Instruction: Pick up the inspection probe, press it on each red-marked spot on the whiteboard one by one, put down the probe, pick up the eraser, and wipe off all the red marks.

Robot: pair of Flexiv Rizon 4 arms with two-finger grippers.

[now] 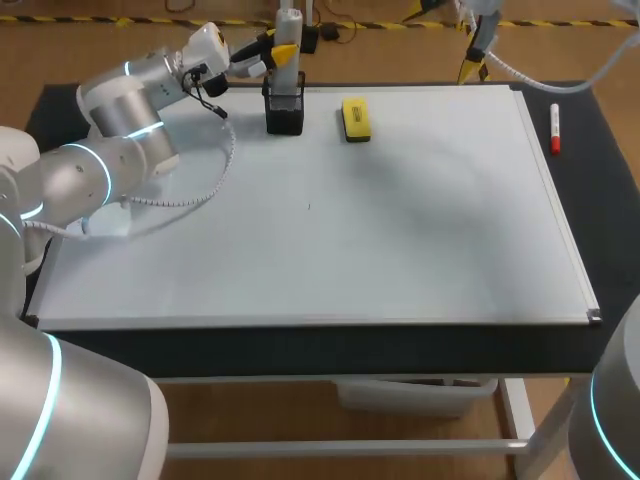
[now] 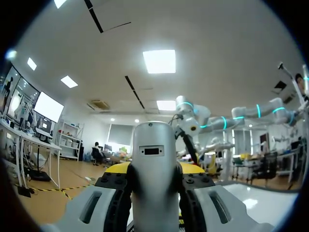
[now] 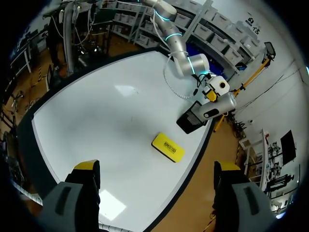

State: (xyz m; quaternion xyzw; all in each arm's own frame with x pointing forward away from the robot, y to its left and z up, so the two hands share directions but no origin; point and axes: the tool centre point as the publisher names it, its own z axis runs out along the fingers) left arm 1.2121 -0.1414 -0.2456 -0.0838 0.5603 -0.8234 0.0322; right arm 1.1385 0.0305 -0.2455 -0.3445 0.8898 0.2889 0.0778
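Whiteboard point(image 1: 400, 230), left tool point(image 1: 263, 56) clamping probe point(image 1: 287, 52) in holder point(image 1: 285, 112), yellow eraser point(image 1: 356, 118) beside

Red marker point(image 1: 554, 128), black holder point(image 1: 285, 112), dark table point(image 1: 612, 205)

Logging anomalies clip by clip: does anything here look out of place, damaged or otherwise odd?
Yes: the whiteboard shows no red marks at all, though the task depends on them. There is only a tiny dark speck near its middle. Nothing looks spilled or damaged.
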